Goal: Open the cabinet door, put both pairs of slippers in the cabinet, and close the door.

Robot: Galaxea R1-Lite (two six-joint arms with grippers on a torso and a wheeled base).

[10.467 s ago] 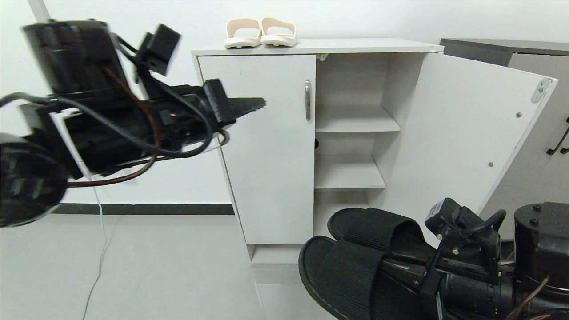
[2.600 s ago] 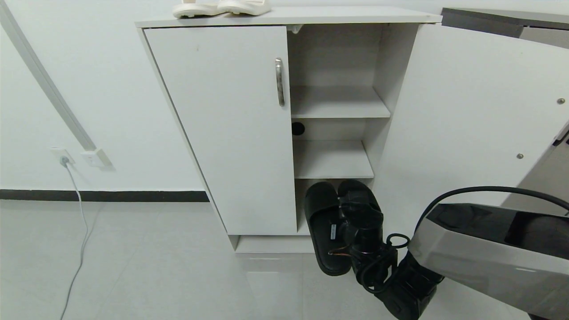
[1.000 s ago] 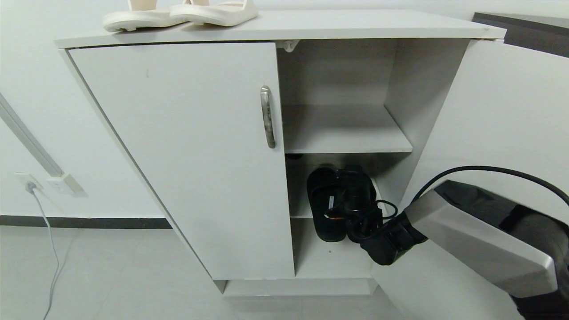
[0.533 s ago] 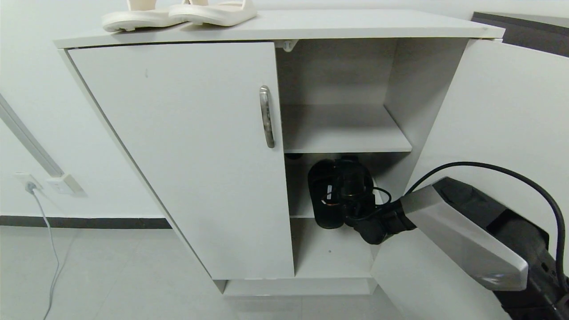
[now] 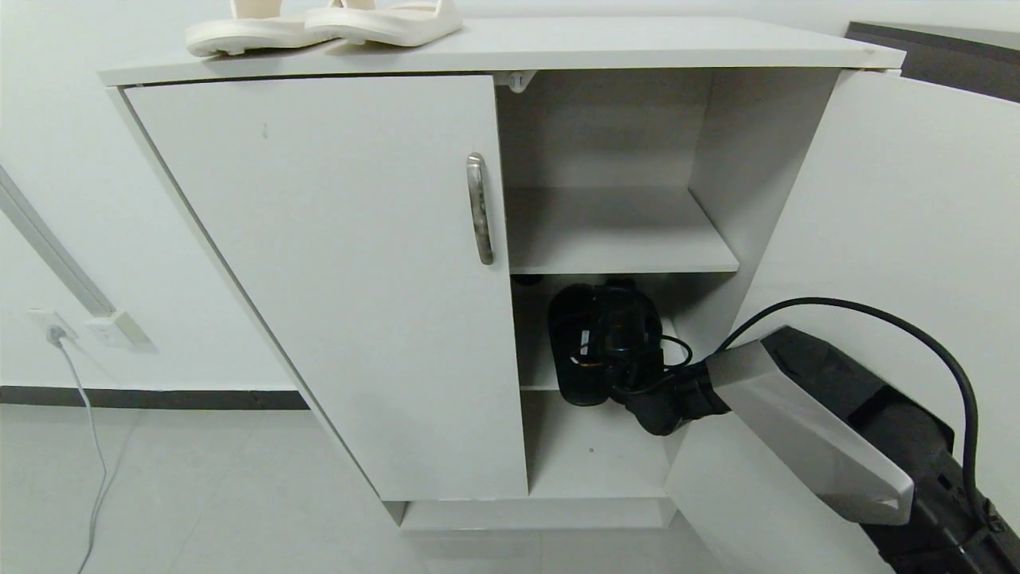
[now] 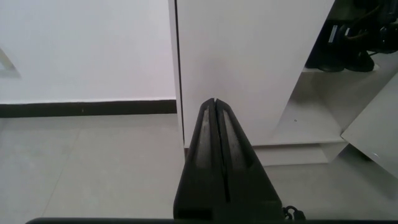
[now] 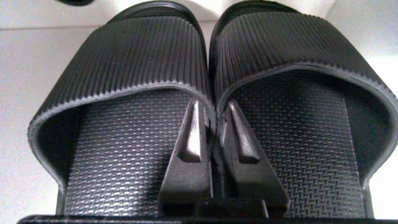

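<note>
Right gripper (image 7: 215, 115) clamps the black slippers' (image 7: 146, 68) inner edges — one slipper each side, shelf (image 7: 22, 106) beneath. Left gripper's (image 6: 215, 103) fingers (image 6: 204, 134) sit pressed together, cabinet door (image 6: 249, 50) ahead.

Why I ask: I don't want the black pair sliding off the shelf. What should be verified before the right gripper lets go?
1. Right cabinet door swung open: ok.
2. Black slippers inside the middle compartment, below the upper shelf: ok.
3. Soles resting flat on the middle shelf: cannot tell; the heels seem to reach its front edge.
4. Right gripper shut on both slippers' inner edges: ok.
5. Left gripper shut, out in front of the closed left door, apart from the slippers: ok.
6. Cream slippers waiting on the cabinet top: ok.
</note>
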